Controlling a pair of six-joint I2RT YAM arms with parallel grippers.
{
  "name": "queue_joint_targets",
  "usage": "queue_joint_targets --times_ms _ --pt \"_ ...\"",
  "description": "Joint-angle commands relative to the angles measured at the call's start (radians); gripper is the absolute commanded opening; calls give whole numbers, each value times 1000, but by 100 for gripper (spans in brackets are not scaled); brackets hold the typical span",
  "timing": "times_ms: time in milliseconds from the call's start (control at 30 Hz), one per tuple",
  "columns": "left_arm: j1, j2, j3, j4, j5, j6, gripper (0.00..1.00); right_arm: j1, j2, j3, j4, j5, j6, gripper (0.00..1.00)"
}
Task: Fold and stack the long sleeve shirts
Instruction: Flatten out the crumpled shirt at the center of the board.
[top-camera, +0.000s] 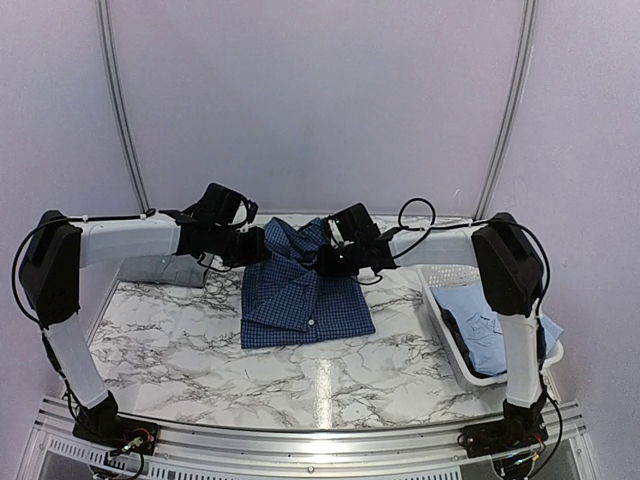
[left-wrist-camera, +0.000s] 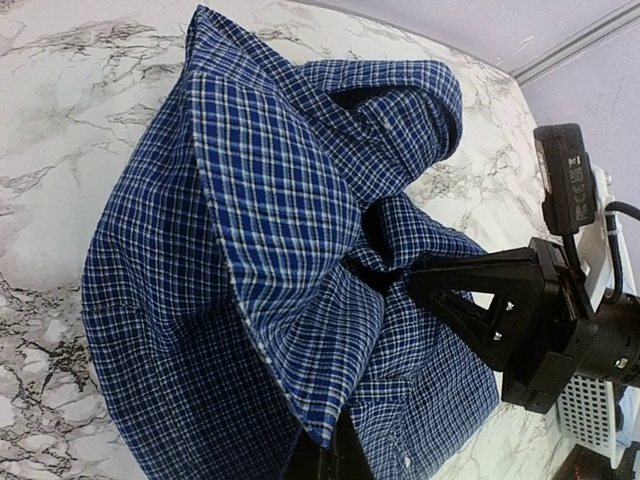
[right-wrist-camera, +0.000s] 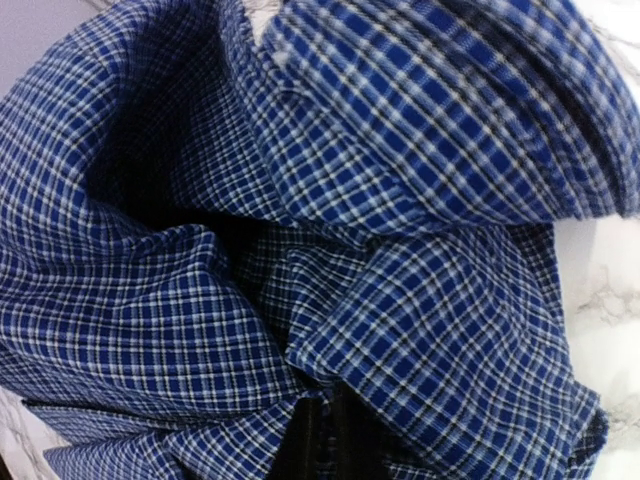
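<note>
The left gripper (top-camera: 258, 246) is clamped on a raised fold of the checked shirt (top-camera: 300, 300). The right gripper (top-camera: 326, 262), at its three o'clock, pinches the same bunched cloth. This shirt lies at the middle of the table (top-camera: 200, 345), with the grey shirt (top-camera: 170, 268) at its ten o'clock and the light blue shirt (top-camera: 485, 318) in a basket (top-camera: 470, 376) at its three o'clock.
</note>
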Motion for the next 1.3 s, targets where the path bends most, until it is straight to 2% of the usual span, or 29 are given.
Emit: queue_joint_targets --times_ms 0,300,600,800,1100,1267 --pt "15 -11 29 -24 6 15 0 31 -60 25 -74 52 -16 0" --pt "38 -9 32 -48 4 30 0 142 -301 -192 -181 129 -30 0" --pt "53 60 96 -123 -13 72 0 381 -531 -480 -227 179 153 0" --pt "63 95 133 -152 -41 84 0 513 -604 -648 -164 199 266 0" --pt "87 177 265 -237 -113 119 0 596 -685 -720 -151 240 301 0" --pt "93 241 364 -292 -96 126 0 599 -765 -712 -236 266 291 11"
